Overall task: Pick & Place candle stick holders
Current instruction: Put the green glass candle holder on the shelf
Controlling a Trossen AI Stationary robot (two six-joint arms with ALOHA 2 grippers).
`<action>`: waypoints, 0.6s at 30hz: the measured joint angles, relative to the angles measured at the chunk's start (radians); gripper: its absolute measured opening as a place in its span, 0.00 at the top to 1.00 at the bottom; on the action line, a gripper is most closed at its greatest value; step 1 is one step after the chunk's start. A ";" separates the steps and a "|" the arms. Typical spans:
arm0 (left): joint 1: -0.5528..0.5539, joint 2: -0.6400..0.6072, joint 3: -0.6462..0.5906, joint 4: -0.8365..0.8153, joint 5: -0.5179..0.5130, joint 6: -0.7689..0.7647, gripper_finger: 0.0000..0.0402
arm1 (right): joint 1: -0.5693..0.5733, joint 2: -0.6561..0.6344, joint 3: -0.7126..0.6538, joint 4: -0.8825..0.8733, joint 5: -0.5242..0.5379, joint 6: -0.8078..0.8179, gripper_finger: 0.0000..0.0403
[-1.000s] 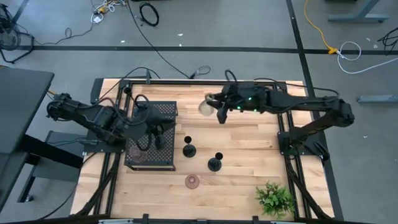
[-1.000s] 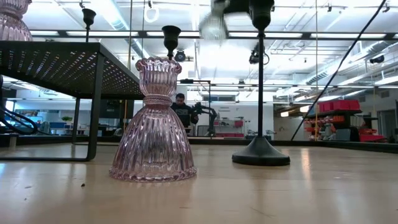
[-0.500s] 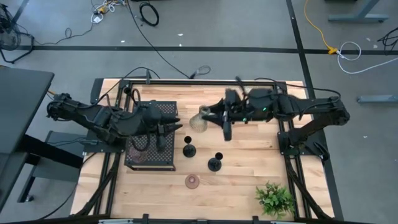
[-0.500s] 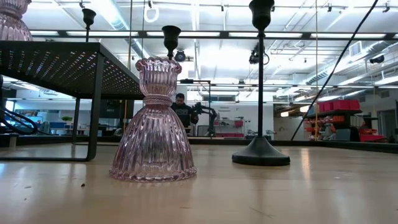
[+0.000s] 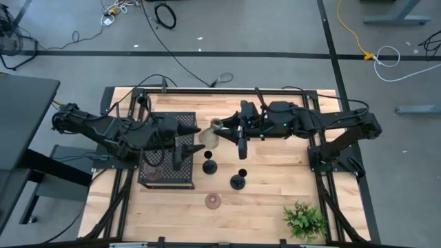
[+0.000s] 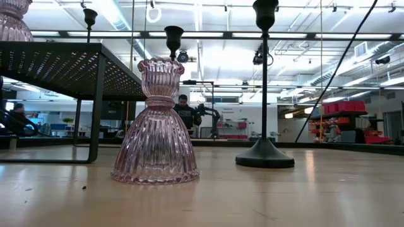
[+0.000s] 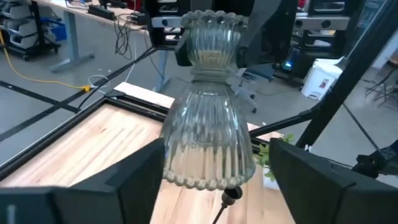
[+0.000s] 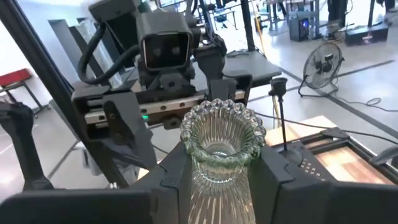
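Observation:
A pale glass candle stick holder hangs upright in the air just right of the black perforated stand, with my right gripper shut on it. My left gripper is open above the stand's right edge. Its fingers stand wide on either side of the holder's flared base; whether they touch it I cannot tell. Two black holders and a pink glass one stand on their bases on the table. Another glass holder stands on the stand. My right gripper pinches the pale glass holder between its two fingers at the narrow neck just under the beaded cup. The fingers come in roughly level from the table's right side. The holder stands upright in the hold, lifted clear of table and stand.
A green leafy plant sits at the near right corner. In the low view the pink holder and a black holder stand close in front, with the stand's leg to their left. Bare wood lies along the table's far side.
My right gripper has carried the pale glass holder toward the table's left edge and a little nearer, up to my left gripper, keeping it upright. My left gripper has tipped up toward level over the stand and opened wide.

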 joint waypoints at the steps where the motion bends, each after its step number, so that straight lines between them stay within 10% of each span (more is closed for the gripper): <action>1: 0.000 0.000 0.000 0.000 -0.007 0.000 0.25 | 0.000 0.001 0.000 0.000 -0.001 -0.001 0.74; 18: 0.042 0.014 0.002 0.010 0.008 -0.011 0.23 | -0.006 0.086 -0.001 0.157 -0.095 0.017 0.74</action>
